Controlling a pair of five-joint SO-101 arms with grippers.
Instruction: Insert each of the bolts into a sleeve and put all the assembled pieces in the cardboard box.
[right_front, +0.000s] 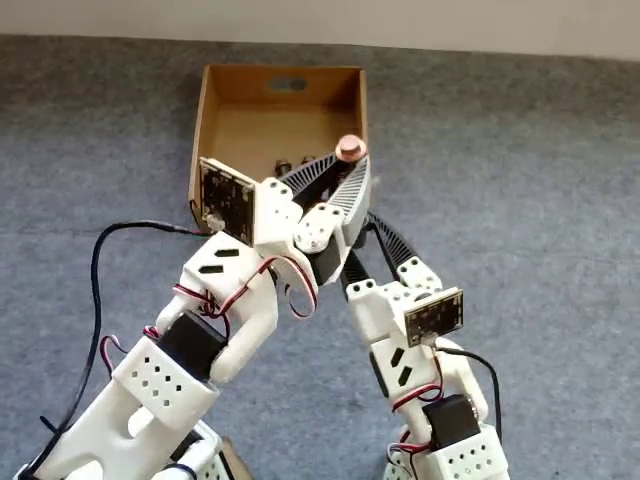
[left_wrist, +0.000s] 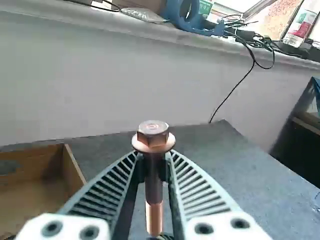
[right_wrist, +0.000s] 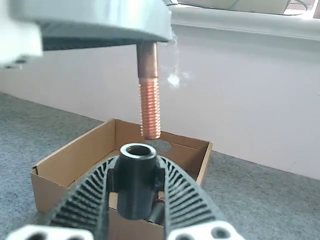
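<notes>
My left gripper (left_wrist: 154, 165) is shut on a copper bolt (left_wrist: 153, 170), held upright with its hex head (right_front: 349, 149) on top, above the near right part of the cardboard box (right_front: 212, 110). My right gripper (right_wrist: 137, 175) is shut on a black sleeve (right_wrist: 137, 180), held upright with its bore facing up. The bolt's threaded tip (right_wrist: 149, 112) hangs just above the sleeve's opening, apart from it. In the high view the right gripper (right_front: 375, 235) sits under the left arm, its fingers partly hidden. Dark pieces (right_front: 283, 167) lie inside the box.
The box (right_wrist: 75, 160) stands open on grey carpet (right_front: 520, 170), close to a pale wall. A black cable (right_front: 100, 290) runs beside the left arm. A cluttered ledge with cables (left_wrist: 235, 32) lies beyond the wall.
</notes>
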